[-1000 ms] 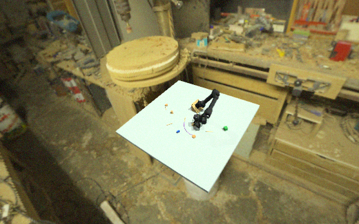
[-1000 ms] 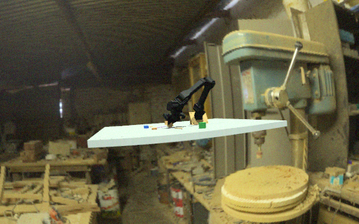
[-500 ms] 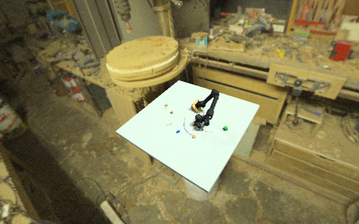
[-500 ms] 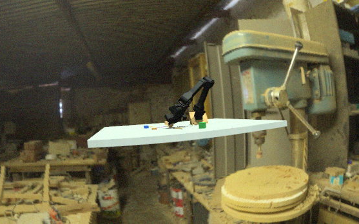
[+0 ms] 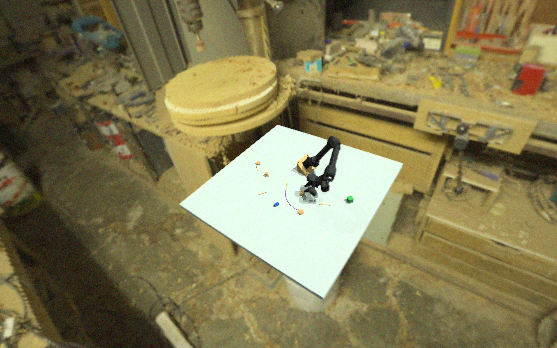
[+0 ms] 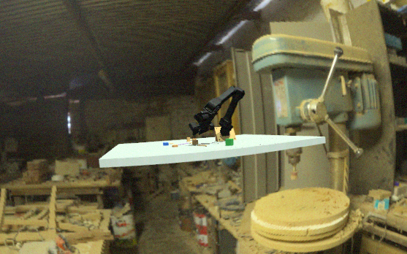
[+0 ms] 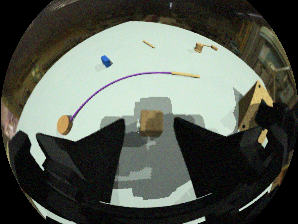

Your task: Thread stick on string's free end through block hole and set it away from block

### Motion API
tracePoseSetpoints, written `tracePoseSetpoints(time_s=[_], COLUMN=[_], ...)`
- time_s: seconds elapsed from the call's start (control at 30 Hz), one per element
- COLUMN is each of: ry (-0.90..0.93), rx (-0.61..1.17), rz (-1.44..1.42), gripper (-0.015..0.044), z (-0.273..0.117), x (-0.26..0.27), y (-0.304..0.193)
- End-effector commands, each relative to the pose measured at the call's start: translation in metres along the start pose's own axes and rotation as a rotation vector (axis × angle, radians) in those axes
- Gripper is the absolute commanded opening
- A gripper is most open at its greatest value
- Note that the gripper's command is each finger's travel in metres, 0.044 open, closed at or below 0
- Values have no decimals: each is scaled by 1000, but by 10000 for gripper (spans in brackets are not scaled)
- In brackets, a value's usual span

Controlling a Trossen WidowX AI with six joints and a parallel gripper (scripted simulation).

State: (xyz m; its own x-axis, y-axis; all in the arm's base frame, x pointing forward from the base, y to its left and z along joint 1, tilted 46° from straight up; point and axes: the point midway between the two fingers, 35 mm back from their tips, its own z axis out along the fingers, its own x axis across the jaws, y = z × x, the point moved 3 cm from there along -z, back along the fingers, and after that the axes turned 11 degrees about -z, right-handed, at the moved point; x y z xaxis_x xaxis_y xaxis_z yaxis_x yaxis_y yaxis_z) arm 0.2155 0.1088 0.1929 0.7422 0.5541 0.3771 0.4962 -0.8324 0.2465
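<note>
A white square tabletop (image 5: 289, 240), turned like a diamond, fills the middle of a cluttered workshop. Right of its centre, a black robot arm (image 5: 335, 160) bends over it, its gripper (image 5: 311, 192) low over the surface. A tan block (image 5: 303, 164) lies by the arm's base. Left of the gripper, a purple string (image 5: 288, 201) curves from a thin stick (image 5: 286, 185) down to a round wooden button (image 5: 300, 212). A small blue object (image 5: 276, 204) lies left of the string; a green one (image 5: 350, 199) is towards the tabletop's right. Upper left of the tabletop stands a thick round wooden disc (image 5: 219, 90).
</note>
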Motion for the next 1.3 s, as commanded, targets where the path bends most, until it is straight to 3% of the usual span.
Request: tracePoseSetpoints(time_s=[0.0,0.43,0.47,0.7,1.03,1.27], ry=[9,9,-1,-42,133,291], rx=[-3,-3,4,156,407,475], rz=[5,5,-15,-552,-1338,-1599], gripper=[240,240,266,440,440,440], z=[-14,-14,-11,4,23,29], x=[-1,-1,-2,-8,-14,-17], y=[4,4,3,6,14,19])
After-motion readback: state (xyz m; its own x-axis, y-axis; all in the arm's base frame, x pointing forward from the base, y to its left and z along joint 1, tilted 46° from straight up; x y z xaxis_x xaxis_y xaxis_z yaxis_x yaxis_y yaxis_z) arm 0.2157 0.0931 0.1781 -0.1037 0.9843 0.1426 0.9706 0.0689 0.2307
